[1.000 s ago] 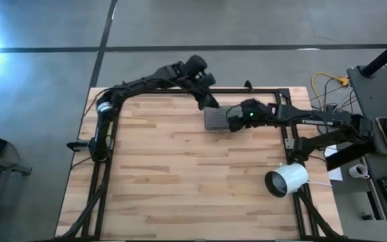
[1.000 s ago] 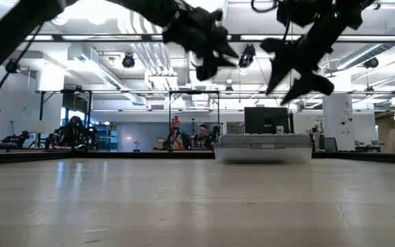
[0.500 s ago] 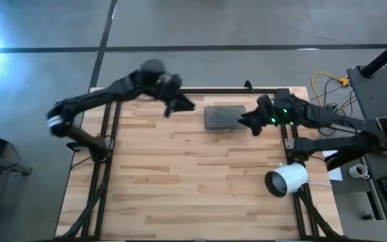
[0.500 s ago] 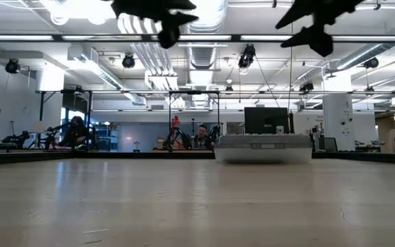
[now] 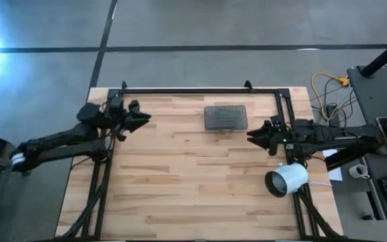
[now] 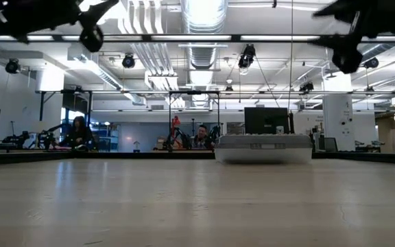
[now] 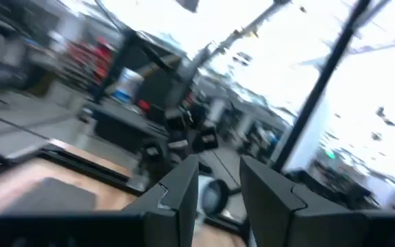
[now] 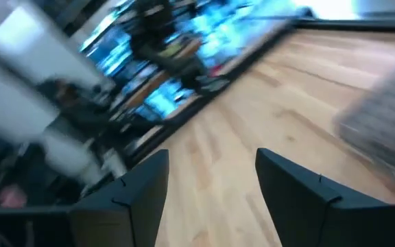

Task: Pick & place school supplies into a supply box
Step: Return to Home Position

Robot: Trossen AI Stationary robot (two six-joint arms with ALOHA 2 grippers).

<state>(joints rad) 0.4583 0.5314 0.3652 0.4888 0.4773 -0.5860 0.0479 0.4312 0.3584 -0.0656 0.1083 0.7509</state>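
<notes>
The supply box [image 5: 226, 117] lies on the wooden table toward the far edge, its grey lid down; in the low view the supply box [image 6: 263, 147] rests flat on its base. No school supplies show in any view. My left gripper [image 5: 146, 117] hovers left of the box, pointing toward it, its fingers [image 7: 177, 199] apart with nothing between them. My right gripper [image 5: 250, 138] hovers right of the box and a little nearer, its fingers [image 8: 136, 192] wide apart and empty. Both hang high above the table in the low view.
A white cylinder [image 5: 286, 180] lies on its side at the table's right edge, near my right arm. A black frame rail [image 5: 193, 91] runs along the far edge. Bare wood [image 5: 180, 188] spreads across the table's middle and near half.
Both grippers have drawn away from the supply box: the left one far toward the table's left edge, the right one toward the right edge and a little nearer. Each has tipped up from pointing down to roughly level. The box has stayed in place.
</notes>
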